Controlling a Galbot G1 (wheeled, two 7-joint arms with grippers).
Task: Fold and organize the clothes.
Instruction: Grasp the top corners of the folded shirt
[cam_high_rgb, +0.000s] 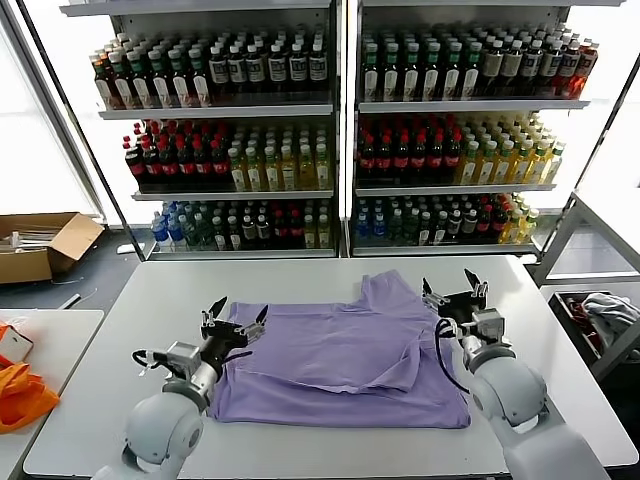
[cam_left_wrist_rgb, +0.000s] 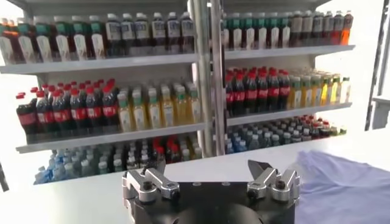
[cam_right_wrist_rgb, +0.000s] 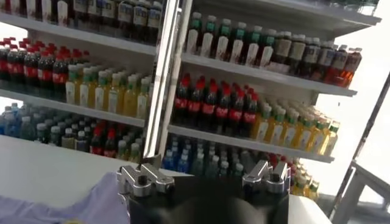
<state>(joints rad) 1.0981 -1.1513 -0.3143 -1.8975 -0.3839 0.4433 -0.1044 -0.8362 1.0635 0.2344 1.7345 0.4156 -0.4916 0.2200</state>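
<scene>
With only the near sleeve folded in, left gripper (cam_high_rgb: 234, 313) and right gripper (cam_high_rgb: 452, 286) hover wide and empty beside T-shirt (cam_high_rgb: 330, 360); next likely grasp the far edge to fold the far sleeve in

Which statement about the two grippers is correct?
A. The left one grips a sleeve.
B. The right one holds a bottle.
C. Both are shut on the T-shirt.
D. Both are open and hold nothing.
D: the left gripper and the right gripper both show spread fingers with nothing between them, at either side of the T-shirt.
</scene>
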